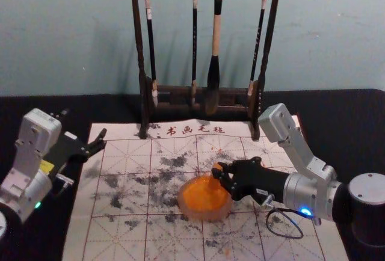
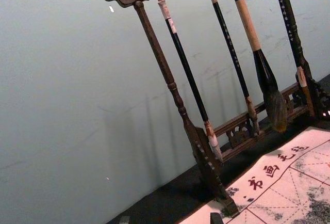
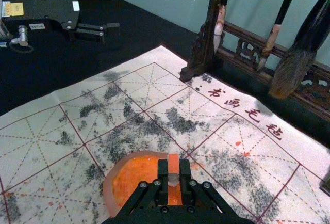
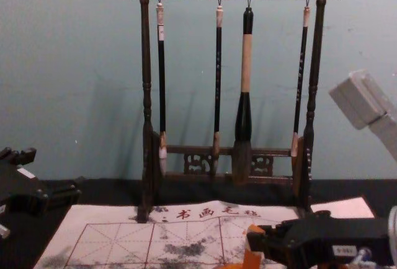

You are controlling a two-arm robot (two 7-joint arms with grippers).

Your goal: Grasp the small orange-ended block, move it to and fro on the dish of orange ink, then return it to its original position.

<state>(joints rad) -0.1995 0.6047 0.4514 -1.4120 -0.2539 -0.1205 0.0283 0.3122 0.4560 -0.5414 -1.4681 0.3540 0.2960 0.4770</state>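
In the head view my right gripper (image 1: pixel 219 175) is over the right back part of the pinkish dish (image 1: pixel 204 215) of orange ink (image 1: pixel 203 195). It is shut on the small block (image 1: pixel 216 167), whose upper end is orange. The right wrist view has the block (image 3: pixel 174 166) upright between the pads of this gripper (image 3: pixel 174 176), in front of the ink. In the chest view the block (image 4: pixel 252 251) slants slightly; whether its lower end touches the ink I cannot tell. My left gripper (image 1: pixel 84 124) is parked at the mat's left back corner, open and holding nothing.
Behind the dish stands a dark wooden rack (image 1: pixel 198 89) with several hanging brushes, the thick one (image 1: pixel 214 62) right of its middle. The ink-stained calligraphy mat (image 1: pixel 120 237) lies under the dish on a black table. A loose cable (image 1: pixel 283 236) hangs below the right wrist.
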